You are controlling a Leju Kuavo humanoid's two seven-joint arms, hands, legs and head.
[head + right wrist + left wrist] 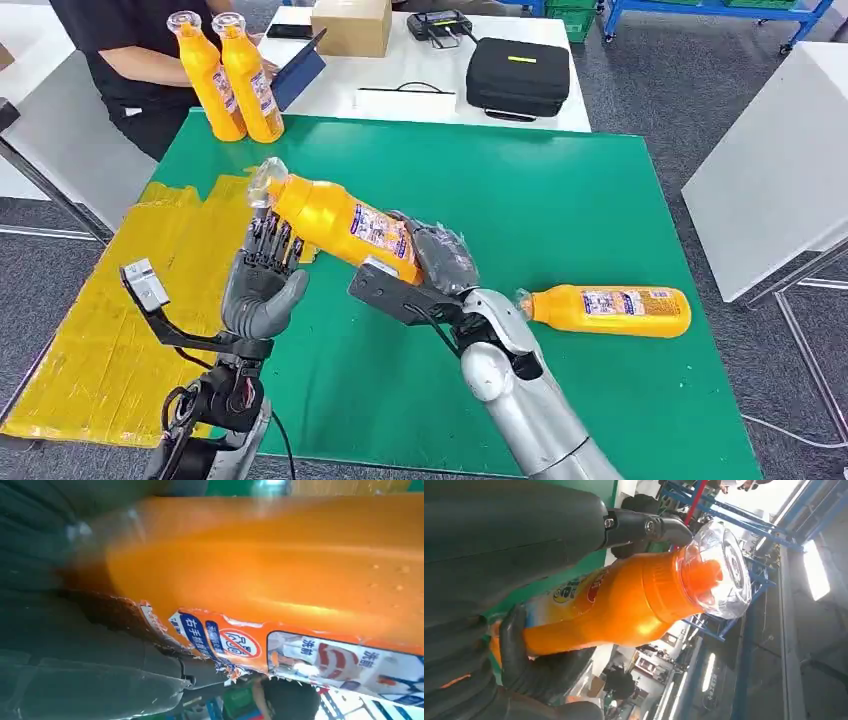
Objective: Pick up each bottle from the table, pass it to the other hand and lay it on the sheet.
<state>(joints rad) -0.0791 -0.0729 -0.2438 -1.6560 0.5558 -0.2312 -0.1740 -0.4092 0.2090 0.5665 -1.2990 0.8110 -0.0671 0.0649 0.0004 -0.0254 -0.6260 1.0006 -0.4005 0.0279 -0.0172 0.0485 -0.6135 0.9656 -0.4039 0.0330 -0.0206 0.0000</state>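
Observation:
My right hand (440, 258) grips an orange bottle (340, 220) by its labelled lower body and holds it tilted above the green mat (560, 200), its clear cap toward the yellow sheet (100, 330). My left hand (262, 280) stands under the bottle's neck with its fingers stretched upward. In the left wrist view the bottle's neck (644, 595) lies between the thumb (644, 527) and the dark fingers. The right wrist view has the bottle's label (320, 655) close up. A second bottle (610, 310) lies on the mat at the right. Two more bottles (232, 78) stand at the mat's far left corner.
A person in black (130, 50) sits behind the two upright bottles, holding a dark tablet (300, 70). A white table (400, 75) beyond the mat carries a black case (517, 75) and a cardboard box (352, 25). Another white table (780, 170) stands at the right.

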